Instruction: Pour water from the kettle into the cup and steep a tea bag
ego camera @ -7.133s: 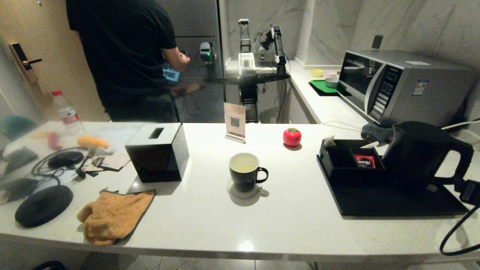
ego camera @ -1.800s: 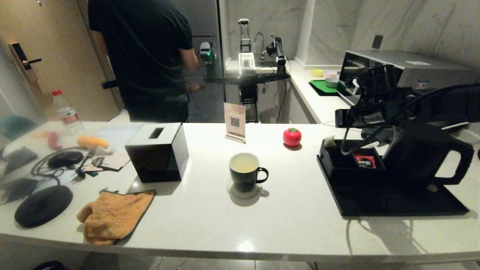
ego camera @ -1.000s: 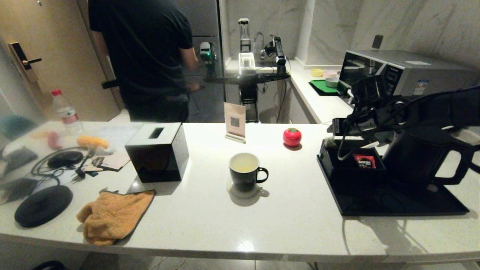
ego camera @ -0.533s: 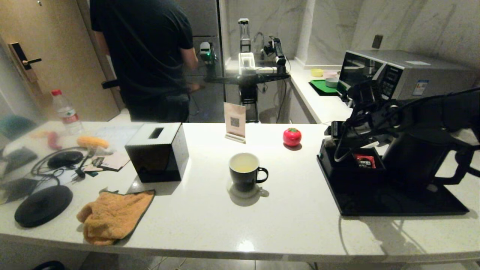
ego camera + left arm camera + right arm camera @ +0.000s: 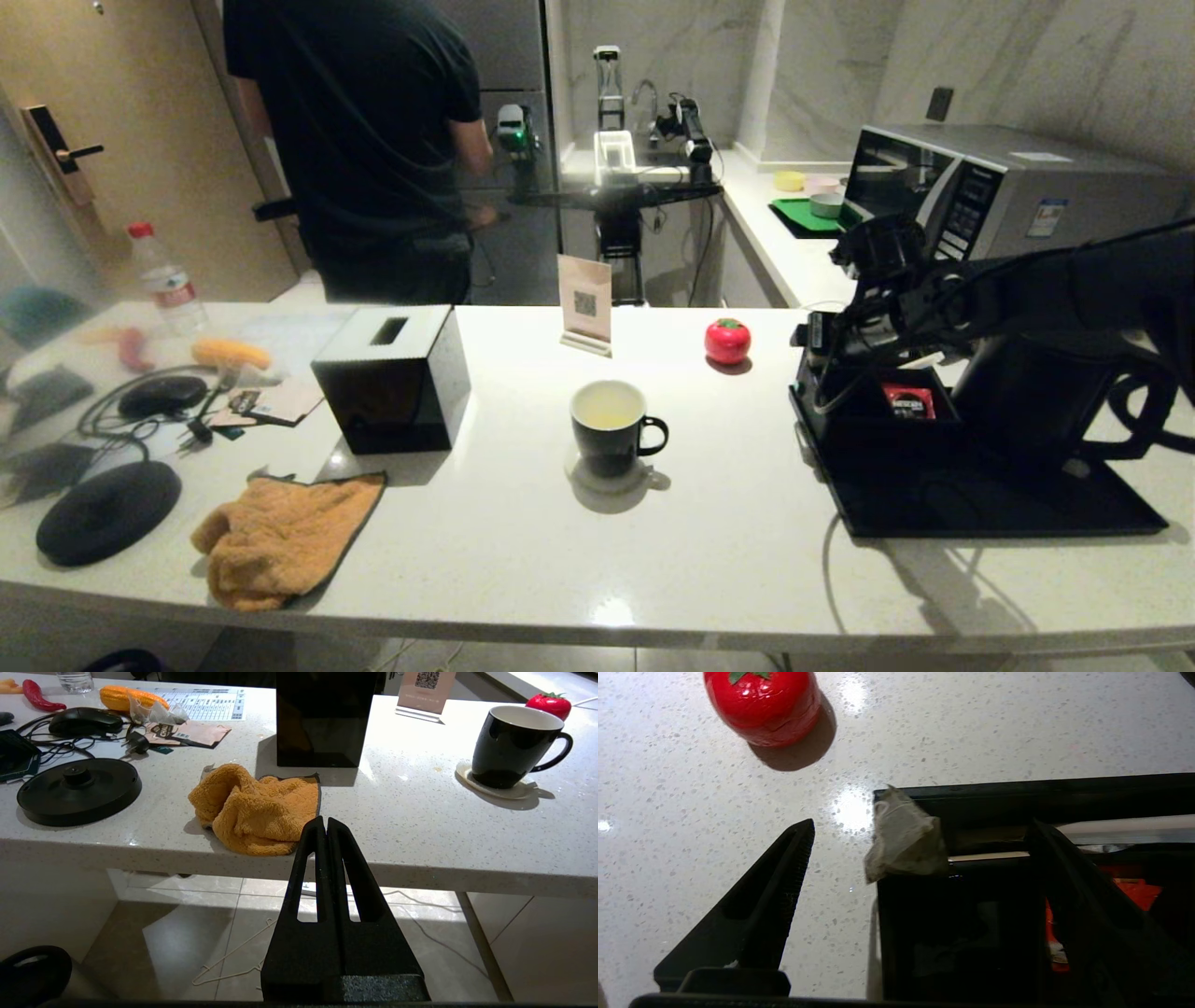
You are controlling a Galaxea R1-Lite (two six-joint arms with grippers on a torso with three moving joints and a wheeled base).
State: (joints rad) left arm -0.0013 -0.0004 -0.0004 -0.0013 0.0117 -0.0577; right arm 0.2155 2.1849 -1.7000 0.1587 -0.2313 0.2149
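The black kettle (image 5: 1036, 392) stands on the black tray (image 5: 980, 509) at the right. The black cup (image 5: 609, 427) sits mid-counter on a coaster, with pale yellowish water (image 5: 607, 416) inside. My right gripper (image 5: 822, 350) hangs open over the far left corner of the black compartment box (image 5: 845, 411). In the right wrist view the greyish-green tea bag (image 5: 903, 842) rests on that box corner, between the spread fingers of the right gripper (image 5: 922, 826) and untouched. In the head view the gripper hides the tea bag. My left gripper (image 5: 325, 821) is shut and empty, parked in front of the counter.
A red packet (image 5: 906, 401) lies in the box's right compartment. A red tomato (image 5: 727, 341) sits left of the box. Further left are a QR sign (image 5: 585, 303), a black tissue box (image 5: 392, 378), an orange cloth (image 5: 280, 537) and the kettle base (image 5: 107, 511). A microwave (image 5: 1008, 205) stands behind.
My right arm has come in from the right, then shifted left over the box corner with the tea bag. The cup and kettle have stayed put.
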